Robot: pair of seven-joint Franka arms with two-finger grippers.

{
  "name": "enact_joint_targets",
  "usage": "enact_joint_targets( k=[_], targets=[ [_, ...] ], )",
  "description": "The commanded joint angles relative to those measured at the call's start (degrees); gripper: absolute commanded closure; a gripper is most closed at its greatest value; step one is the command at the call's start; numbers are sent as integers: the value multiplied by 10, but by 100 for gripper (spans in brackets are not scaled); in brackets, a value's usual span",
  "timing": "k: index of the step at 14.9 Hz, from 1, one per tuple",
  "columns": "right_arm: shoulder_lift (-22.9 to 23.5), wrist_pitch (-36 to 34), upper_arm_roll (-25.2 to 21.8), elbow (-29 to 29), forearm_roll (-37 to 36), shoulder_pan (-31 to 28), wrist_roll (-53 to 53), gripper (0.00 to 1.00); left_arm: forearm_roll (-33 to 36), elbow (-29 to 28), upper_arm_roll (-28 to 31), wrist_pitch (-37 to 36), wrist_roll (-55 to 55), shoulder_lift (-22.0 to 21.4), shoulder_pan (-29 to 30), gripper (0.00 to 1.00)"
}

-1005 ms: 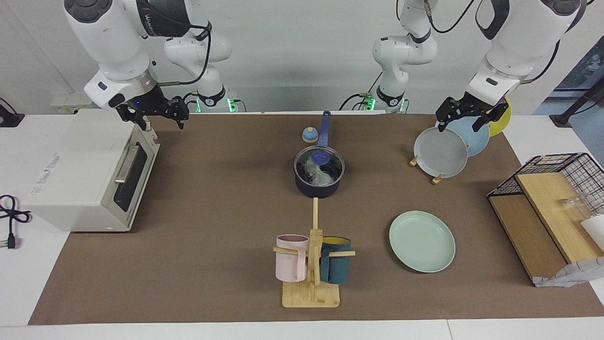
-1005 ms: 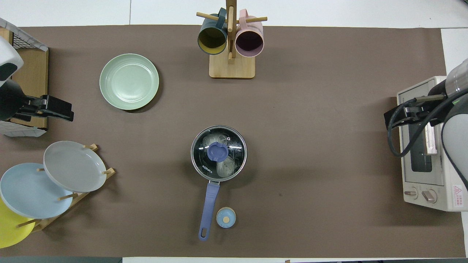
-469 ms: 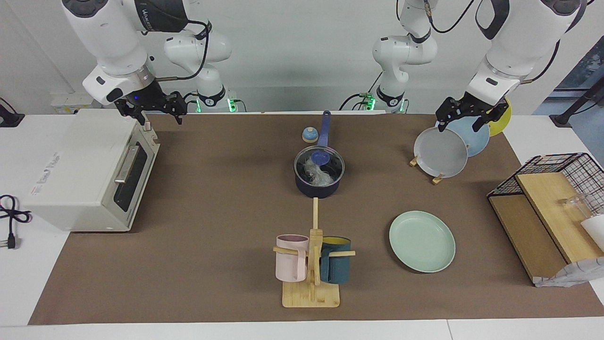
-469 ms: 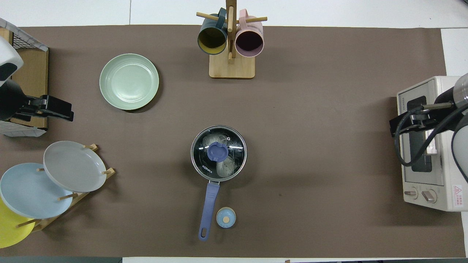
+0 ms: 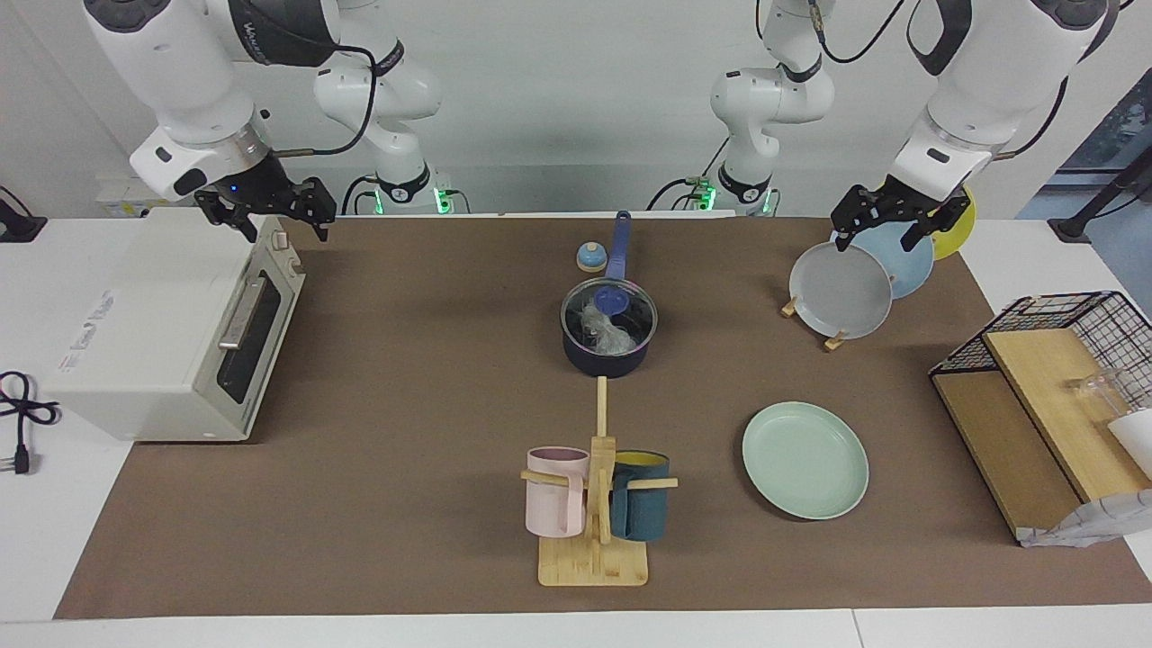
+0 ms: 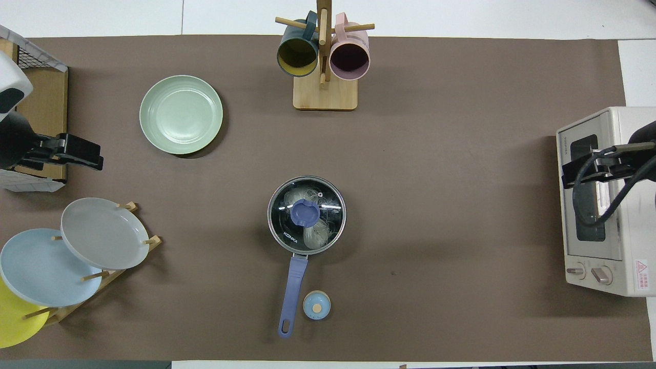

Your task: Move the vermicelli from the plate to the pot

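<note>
Brown-covered desk. The vermicelli lies inside the lidded pot at mid-desk; the plate sits bare, farther from the robots. Left gripper, fingers spread and holding nothing, is near the plate rack; right gripper, likewise spread, is over the toaster oven.

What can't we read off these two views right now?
- Vermicelli in the pot: seen only through the glass lid; knob and glare hide part, so bundle count is unclear.
- Right gripper: over the oven; in the overhead view cables cover it.
- Left gripper: overhead edge cuts off its arm.
- Yellow plate: cut off by the overhead edge, overlapped in facing.
</note>
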Motion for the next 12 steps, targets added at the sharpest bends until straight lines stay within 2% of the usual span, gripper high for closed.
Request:
enact_joint_targets(
  k=[1, 6, 12],
  targets=[
    [-12, 8, 27, -14, -3, -25, -11, 0, 15, -12, -1, 5, 2, -12, 2, 0],
    [-13, 5, 5, -12, -3, 0, -11, 0, 15, -12, -1, 5, 2, -12, 2, 0],
    [-12, 6, 4, -10, 3, -1, -7, 0, 15, -13, -1, 5, 2, -12, 2, 0]
  ],
)
